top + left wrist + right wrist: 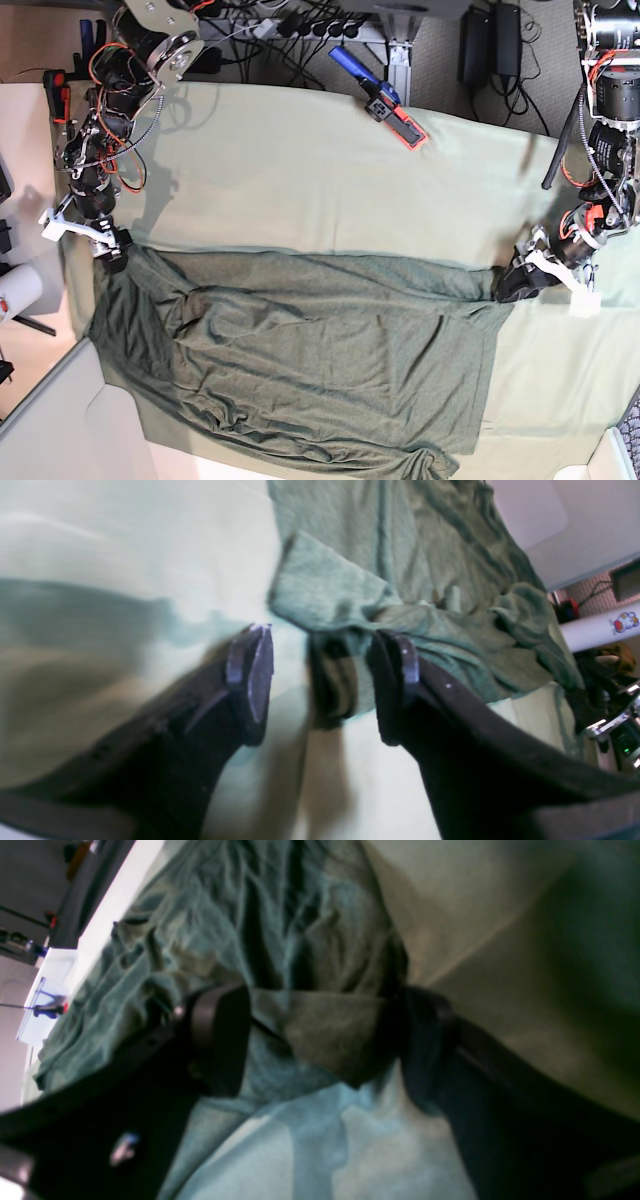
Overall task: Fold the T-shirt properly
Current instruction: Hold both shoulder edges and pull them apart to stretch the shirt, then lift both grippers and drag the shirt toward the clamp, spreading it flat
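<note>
The dark olive T-shirt (300,350) lies spread and wrinkled on the pale green table cloth (300,180). My left gripper (512,285) sits at the shirt's upper right corner in the base view. In the left wrist view its jaws (325,645) stand open, with the shirt's corner (325,595) just ahead and a dark fold between the fingers. My right gripper (110,248) is at the shirt's upper left corner. The right wrist view shows the right gripper (320,1005) wide open, straddling a raised fold of the T-shirt (330,1040).
A blue and orange tool (385,100) lies at the back of the cloth. Cables and power strips run along the far edge. A white roll (15,290) sits off the table's left side, and a pale board (60,420) covers the near left corner.
</note>
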{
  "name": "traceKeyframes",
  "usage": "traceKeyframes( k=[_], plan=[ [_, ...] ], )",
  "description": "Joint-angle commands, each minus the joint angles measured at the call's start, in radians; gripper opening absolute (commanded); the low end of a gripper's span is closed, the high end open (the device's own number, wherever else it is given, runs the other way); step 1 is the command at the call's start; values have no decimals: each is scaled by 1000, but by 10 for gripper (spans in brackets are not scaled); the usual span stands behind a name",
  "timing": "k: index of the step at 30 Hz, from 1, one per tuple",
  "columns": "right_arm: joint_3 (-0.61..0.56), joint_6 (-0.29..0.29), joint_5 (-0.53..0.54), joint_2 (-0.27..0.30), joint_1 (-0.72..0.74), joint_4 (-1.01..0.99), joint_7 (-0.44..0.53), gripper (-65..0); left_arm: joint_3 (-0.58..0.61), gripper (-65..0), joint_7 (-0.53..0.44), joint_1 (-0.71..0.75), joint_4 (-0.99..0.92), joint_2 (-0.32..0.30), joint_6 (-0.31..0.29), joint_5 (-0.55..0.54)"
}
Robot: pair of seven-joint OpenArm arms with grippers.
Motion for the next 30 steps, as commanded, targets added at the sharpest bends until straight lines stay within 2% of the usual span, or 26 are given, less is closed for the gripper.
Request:
traceKeyframes(
  k=[1,10,19,21,23,27,29,30],
  plan=[
    [-4,0,6,18,18,8,1,-207,2,-302,-3,-13,9,8,-7,-9],
    [-10,1,0,18,14,8,1,-207,71,-302,-7,-13,10,50,-7,48],
    [-10,1,1,18,16,8,1,-207,143,-304,-18,-27,21,53,-7,77],
    [-10,1,2,18,16,8,1,-213,143,-322,-18,-40,21,52,-6,78],
    [-10,1,6,18,16,8,1,-277,143,-418,-19,-55,21,53,-6,77],
    [-10,1,9,18,16,9,1,-518,143,-650,-30,-79,21,52,-17,77],
    [-10,1,22,18,16,9,-2,-612,143,-650,-29,-86,21,51,-60,85],
    [-10,1,36,19,16,9,-12,-649,143,-650,-29,-89,21,50,-99,86]
  ],
)
